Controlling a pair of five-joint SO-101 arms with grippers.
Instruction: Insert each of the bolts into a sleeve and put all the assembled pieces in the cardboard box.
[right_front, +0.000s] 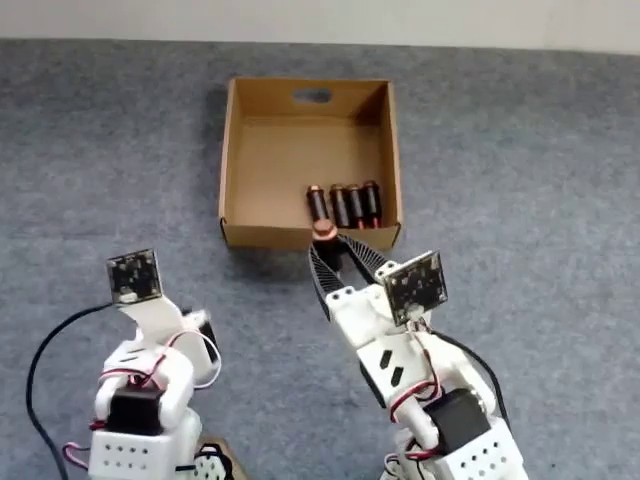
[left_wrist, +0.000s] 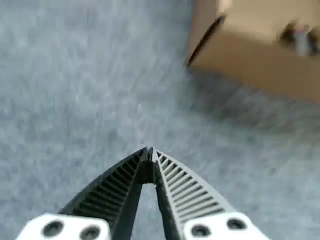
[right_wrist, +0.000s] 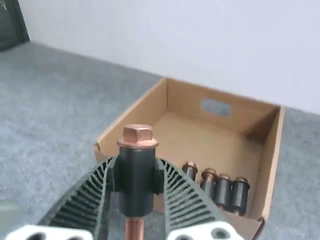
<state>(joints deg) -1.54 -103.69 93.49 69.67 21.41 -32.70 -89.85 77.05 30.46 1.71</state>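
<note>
My right gripper (right_wrist: 136, 177) is shut on an assembled piece (right_wrist: 135, 172), a copper bolt standing upright through a black sleeve. From the high view that piece (right_front: 324, 231) hangs at the near wall of the cardboard box (right_front: 236, 160), held by the right gripper (right_front: 335, 255). Several assembled pieces (right_front: 345, 205) lie side by side in the box's near right corner; the right wrist view shows these pieces (right_wrist: 217, 190) too. My left gripper (left_wrist: 150, 155) is shut and holds nothing, low over the carpet, to the left of the box (left_wrist: 250, 55).
Grey carpet (right_front: 520, 180) covers the whole table around the box. A black cable (right_front: 40, 380) loops beside the left arm's base. The left half of the box floor (right_front: 275, 160) is bare.
</note>
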